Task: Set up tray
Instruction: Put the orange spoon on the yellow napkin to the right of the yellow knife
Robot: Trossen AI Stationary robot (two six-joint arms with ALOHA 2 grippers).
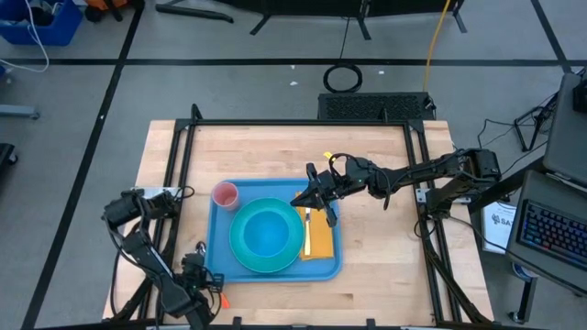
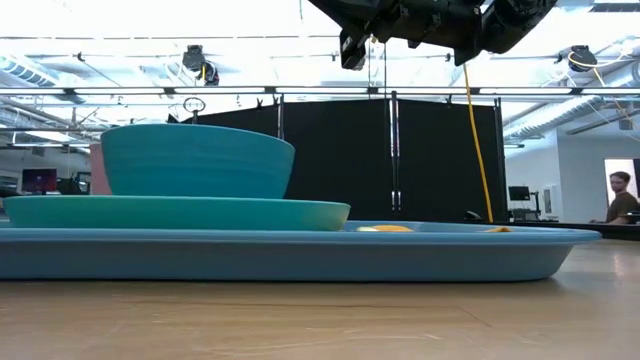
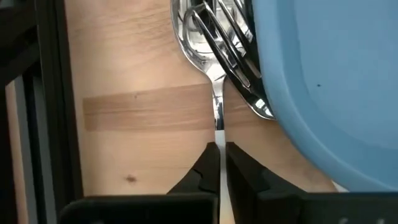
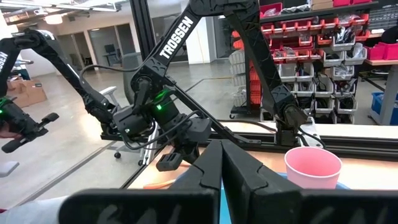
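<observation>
Two arms: both in play over the wooden surface (image 1: 385, 257).
Tray (image 1: 220, 247): front-centre, carrying plate (image 1: 240, 246), bowl (image 1: 268, 231), pink cup (image 1: 226, 194), yellow napkin (image 1: 318, 238).
Right gripper (image 1: 316, 200): above the napkin, fingers pressed together, empty.
Left gripper (image 3: 219, 163): front-left tray corner, pinching cutlery (image 3: 214, 46) handle; only its wrist view shows this.
Low view: person (image 2: 622, 196) in the background.

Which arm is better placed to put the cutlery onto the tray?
Left. The left pincer is closed on the spoon handle beside the tray; the right pincer hangs shut over the napkin, away from the cutlery.
</observation>
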